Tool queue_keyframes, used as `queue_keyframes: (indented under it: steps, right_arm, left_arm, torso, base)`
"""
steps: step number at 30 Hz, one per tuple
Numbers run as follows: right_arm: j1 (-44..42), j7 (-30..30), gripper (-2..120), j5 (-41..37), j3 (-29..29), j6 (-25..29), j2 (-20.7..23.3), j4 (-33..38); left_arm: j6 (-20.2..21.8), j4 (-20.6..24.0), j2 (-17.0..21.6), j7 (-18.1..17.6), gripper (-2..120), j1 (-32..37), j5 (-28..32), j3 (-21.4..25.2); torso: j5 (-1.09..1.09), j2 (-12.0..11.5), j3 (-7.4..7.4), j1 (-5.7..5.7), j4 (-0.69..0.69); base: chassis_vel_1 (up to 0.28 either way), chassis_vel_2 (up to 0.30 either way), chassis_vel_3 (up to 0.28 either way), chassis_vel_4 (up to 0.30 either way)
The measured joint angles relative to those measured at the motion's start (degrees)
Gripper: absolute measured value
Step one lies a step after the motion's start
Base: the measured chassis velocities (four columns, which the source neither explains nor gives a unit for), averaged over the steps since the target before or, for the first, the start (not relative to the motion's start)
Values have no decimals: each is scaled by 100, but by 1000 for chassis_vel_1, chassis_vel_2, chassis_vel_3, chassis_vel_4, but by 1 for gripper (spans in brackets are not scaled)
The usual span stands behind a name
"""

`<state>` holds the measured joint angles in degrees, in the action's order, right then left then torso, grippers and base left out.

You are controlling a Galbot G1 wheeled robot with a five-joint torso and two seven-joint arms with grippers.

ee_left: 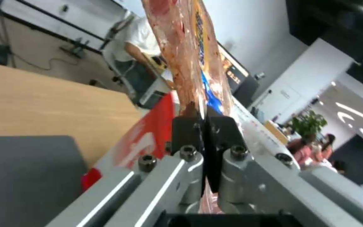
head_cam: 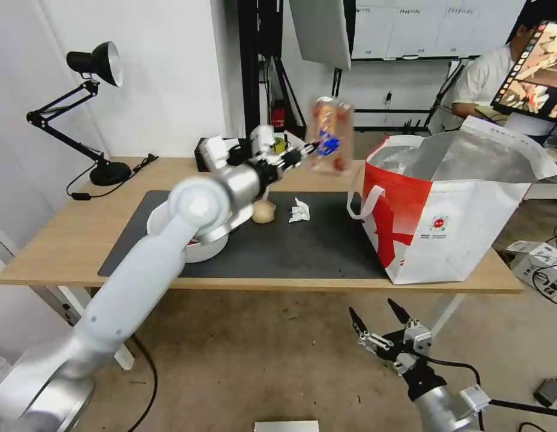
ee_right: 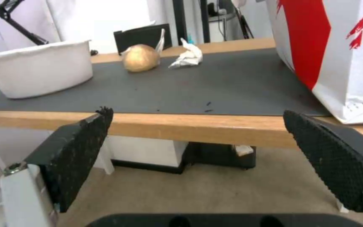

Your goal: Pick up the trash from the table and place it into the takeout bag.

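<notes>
Left gripper [head_cam: 311, 147] clamped on meat pack [head_cam: 331, 137], held upright | takeout bag [head_cam: 470, 210] beside, lower (mouth open) | right gripper [head_cam: 380, 321] spread, empty, far below

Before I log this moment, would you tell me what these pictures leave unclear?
- Head view: the white bowl's contents, hidden by the left arm.
- Head view: the takeout bag's inside bottom, hidden by its own walls.
- Head view: the label on the clear pack held by the left tool, motion-blurred.
- Right wrist view: the bowl's inside, hidden behind its wall; right tool open in front of the table.
</notes>
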<state>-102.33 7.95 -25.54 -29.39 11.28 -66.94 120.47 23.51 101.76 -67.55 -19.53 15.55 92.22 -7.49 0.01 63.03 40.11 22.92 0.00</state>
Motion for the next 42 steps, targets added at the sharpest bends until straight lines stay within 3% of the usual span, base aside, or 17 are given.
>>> queue_keyframes:
  steps: [9,21,24,28,31,42]
  right_arm:
    - [-67,56,100,15,2,-36,-80,20]
    - [-65,98,100,21,40,-58,-138,-2]
    - [-51,98,100,21,41,-71,-137,-18]
    - [-45,98,100,21,45,-75,-137,-28]
    - [-28,96,100,21,60,-79,-137,-84]
    - [31,82,100,21,126,-89,-135,-189]
  left_arm:
    - [-118,-535,-690,-15,0,-445,-155,-625]
    - [-168,-1263,-1317,5,0,-858,-301,-775]
    - [-233,-1664,-1653,70,0,-998,-625,-955]
    - [-298,-1815,-1781,105,0,-1028,-824,-1039]
    - [-532,-2046,-2039,160,0,-1075,-1302,-1232]
    - [-545,-1890,-1849,346,0,-1017,-1641,-1552]
  torso:
    - [0,0,0,0,0]
    - [-1,0,0,0,0]
    - [-1,0,0,0,1]
    - [-1,0,0,0,0]
    - [0,0,0,0,-1]
    - [-1,0,0,0,0]
  base:
    - [0,0,0,0]
    - [0,0,0,0]
    - [0,0,0,0]
    - [0,0,0,0]
    - [0,0,0,0]
    - [0,0,0,0]
